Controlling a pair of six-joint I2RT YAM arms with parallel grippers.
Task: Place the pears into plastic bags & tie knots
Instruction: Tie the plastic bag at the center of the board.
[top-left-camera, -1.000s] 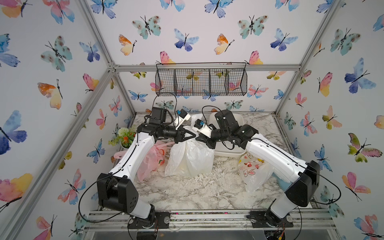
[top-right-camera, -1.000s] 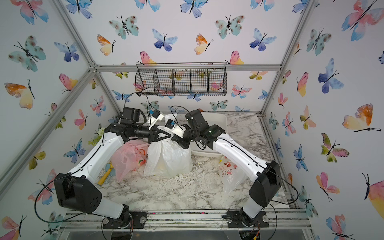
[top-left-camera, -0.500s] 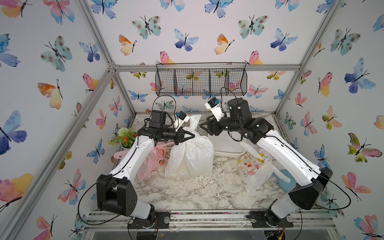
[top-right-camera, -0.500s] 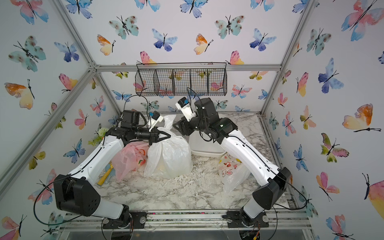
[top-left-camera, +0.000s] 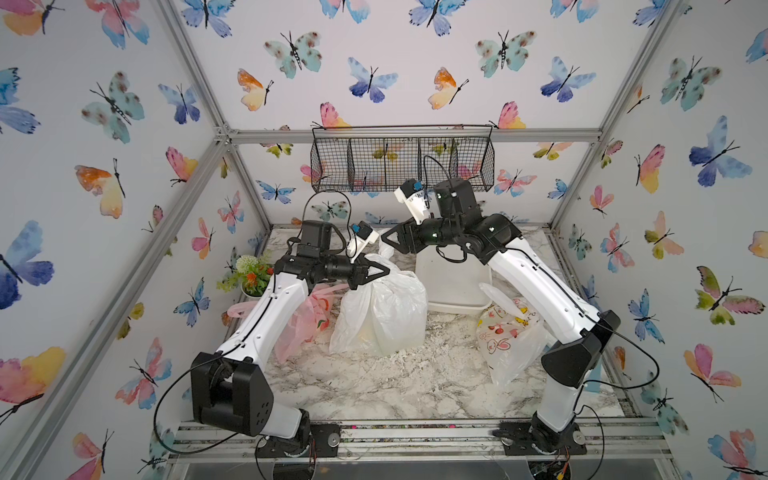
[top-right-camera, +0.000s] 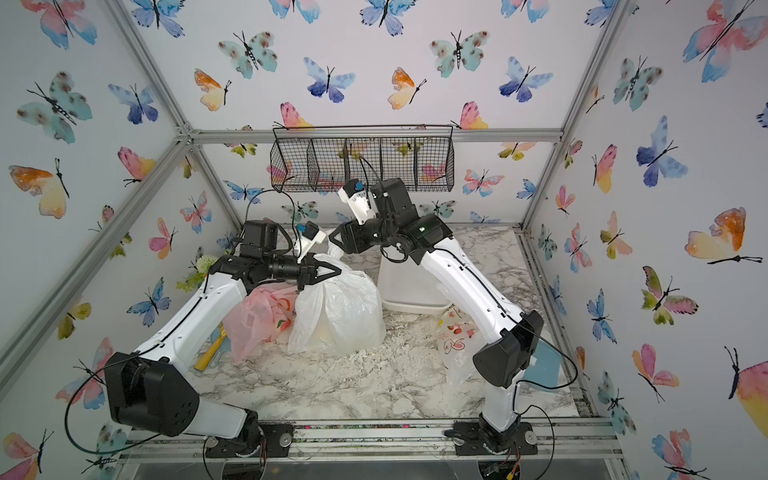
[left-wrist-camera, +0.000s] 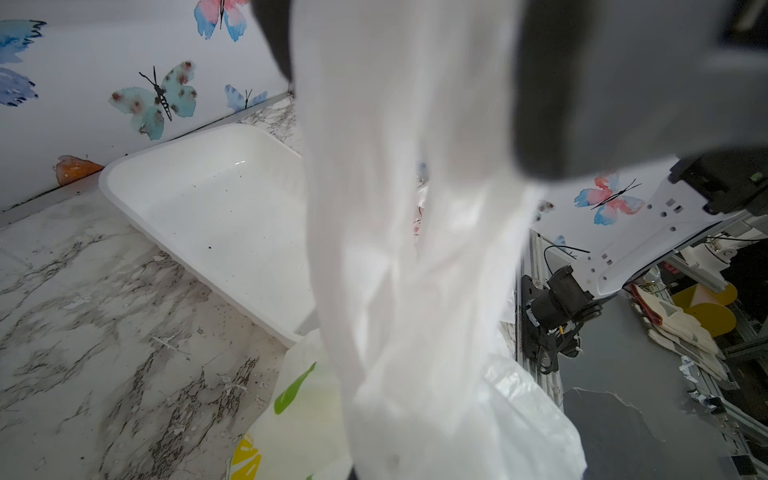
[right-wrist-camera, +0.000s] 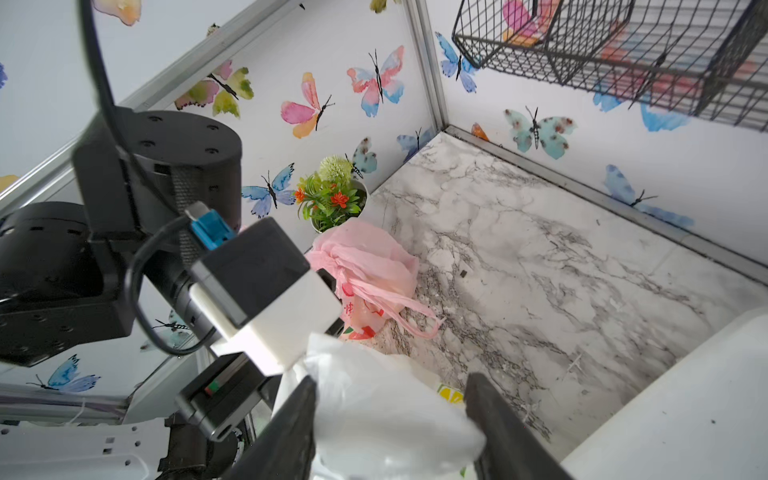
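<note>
While One Handle Is Pinched, a Knot Waits to Be Tied

Since the white tray (top-left-camera: 453, 286) at the back holds no fruit and none lies loose on the marble table (top-left-camera: 374, 390), the filling looks done to me. The pears (top-left-camera: 366, 333) show only as a pale yellow mass through the lower wall of the lemon bag (top-left-camera: 384, 309), which stands mid-table, just in front of the tray. On the left arm's side slumps the pink bag (right-wrist-camera: 365, 266). In the right wrist view its handles are drawn into a knot (right-wrist-camera: 343, 266) with the loose ends trailing on the marble, so I'd call that one finished. The doodle bag (top-left-camera: 509, 332) sits by the right arm, well apart from both pincers; whether it is tied I cannot tell.

The work in hand is the lemon bag. The left gripper (top-left-camera: 384, 272) is clamped tight on one handle (left-wrist-camera: 395, 199), holding that strip up from the bag's gathered neck. The right gripper (right-wrist-camera: 390, 380) hangs just above the bag with its jaws apart, and white plastic shows between them but is not pinched. No knot shows on this bag, so my guess is that crossing and tying its handles remains, plus the doodle bag if it proves open.
</note>
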